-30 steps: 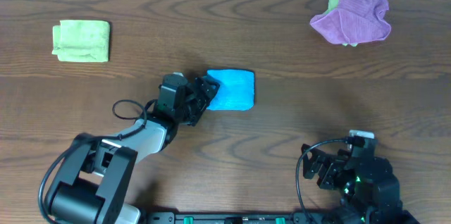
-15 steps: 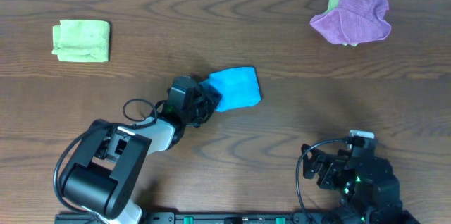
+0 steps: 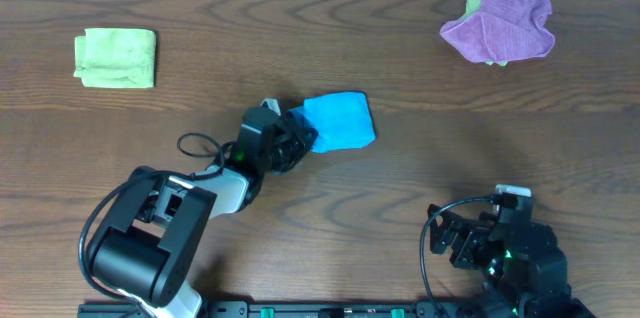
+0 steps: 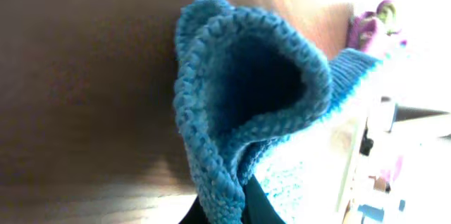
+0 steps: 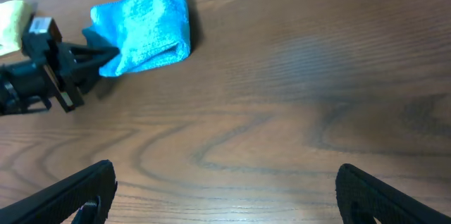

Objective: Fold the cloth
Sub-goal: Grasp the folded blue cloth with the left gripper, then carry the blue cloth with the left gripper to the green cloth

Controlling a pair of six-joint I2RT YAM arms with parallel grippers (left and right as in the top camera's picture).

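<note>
The cloth point(image 3: 338, 122) is a bright blue folded bundle at the table's middle, slightly skewed. My left gripper point(image 3: 300, 138) is shut on its left edge; in the left wrist view the blue cloth point(image 4: 239, 104) stands in the middle of the frame, its folded layers pinched between the dark fingertips point(image 4: 264, 210) at the bottom. The right wrist view shows the cloth point(image 5: 144, 30) far off at upper left with the left gripper point(image 5: 95, 53) clamped on its edge. My right gripper point(image 3: 470, 243) rests near the table's front right, open and empty, its fingers point(image 5: 77, 189) spread wide over bare wood.
A light green folded cloth point(image 3: 115, 57) lies at the far left. A crumpled purple cloth point(image 3: 500, 23) with some green under it lies at the far right. The wooden table point(image 3: 450, 148) runs between them.
The left gripper closed on the cloth's left edge. The cloth shifted slightly right and turned from square to skewed. The right arm stayed put.
</note>
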